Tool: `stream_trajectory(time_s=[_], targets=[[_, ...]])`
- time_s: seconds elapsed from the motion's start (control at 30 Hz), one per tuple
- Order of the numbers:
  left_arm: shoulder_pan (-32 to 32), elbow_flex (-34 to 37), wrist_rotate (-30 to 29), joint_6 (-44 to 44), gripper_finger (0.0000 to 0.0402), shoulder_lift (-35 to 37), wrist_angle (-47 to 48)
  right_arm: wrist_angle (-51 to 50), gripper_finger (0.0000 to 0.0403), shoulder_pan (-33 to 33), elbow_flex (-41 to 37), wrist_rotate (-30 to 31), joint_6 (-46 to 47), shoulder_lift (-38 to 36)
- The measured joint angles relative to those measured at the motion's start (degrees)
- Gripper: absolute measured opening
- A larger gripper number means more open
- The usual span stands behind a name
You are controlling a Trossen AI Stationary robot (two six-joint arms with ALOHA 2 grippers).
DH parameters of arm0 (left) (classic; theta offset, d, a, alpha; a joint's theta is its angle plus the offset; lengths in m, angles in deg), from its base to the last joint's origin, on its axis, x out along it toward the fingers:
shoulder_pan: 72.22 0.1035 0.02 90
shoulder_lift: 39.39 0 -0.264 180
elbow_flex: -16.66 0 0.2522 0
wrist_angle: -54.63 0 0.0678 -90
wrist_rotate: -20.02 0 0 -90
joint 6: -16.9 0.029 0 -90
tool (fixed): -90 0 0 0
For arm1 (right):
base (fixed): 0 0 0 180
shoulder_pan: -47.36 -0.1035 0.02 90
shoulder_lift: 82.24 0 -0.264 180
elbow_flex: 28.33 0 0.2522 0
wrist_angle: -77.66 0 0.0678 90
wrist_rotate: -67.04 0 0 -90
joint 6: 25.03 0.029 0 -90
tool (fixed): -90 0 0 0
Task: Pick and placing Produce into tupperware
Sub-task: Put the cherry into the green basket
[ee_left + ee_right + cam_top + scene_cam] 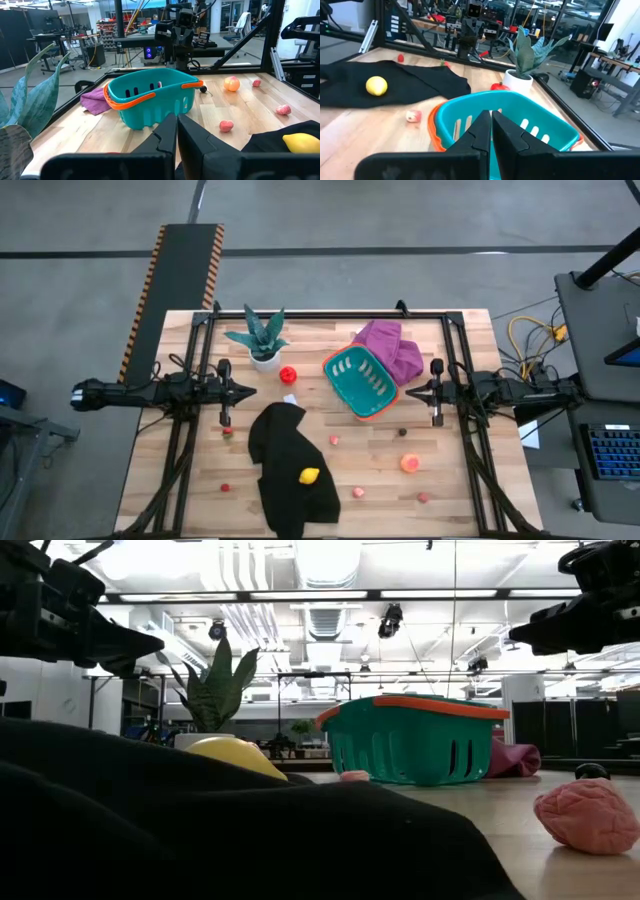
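So both arms sit parked at the table's side edges: left gripper (248, 391) over the left side beside the potted plant (260, 340), right gripper (410, 391) over the right side just off the teal container (362, 383). Fingers on both are pressed together, nothing held

Container sits right of centre toward the far edge, tilted, its far corner touching the purple cloth (390, 348); nothing is inside

Produce is all loose on the wood: red piece (288, 374) between plant and container, yellow one (309, 476) lying on the black cloth (290, 470), orange one (410, 463) and several small pink and red bits scattered along the near half

Black cloth runs from mid-table to the near edge. Open wood lies between the container and the near scatter, also between the cloth and the left rail
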Motion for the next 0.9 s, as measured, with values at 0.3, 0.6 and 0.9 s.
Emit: stream_trajectory(time_s=[0.3,0.6,0.9], targets=[[0.0,0.0,0.0,0.0,0.0,0.0,0.0,0.8,0.0009,0.0,0.0,0.0,5.2,0.0],[0.0,0.0,-1.4,0.0,0.0,0.0,-0.8,12.3,0.0012,0.0,0.0,0.2,14.3,0.0],[0.0,0.0,-5.4,0.0,0.002,0.0,-4.2,14.2,0.0129,-0.6,3.7,-9.2,16.4,5.4]])
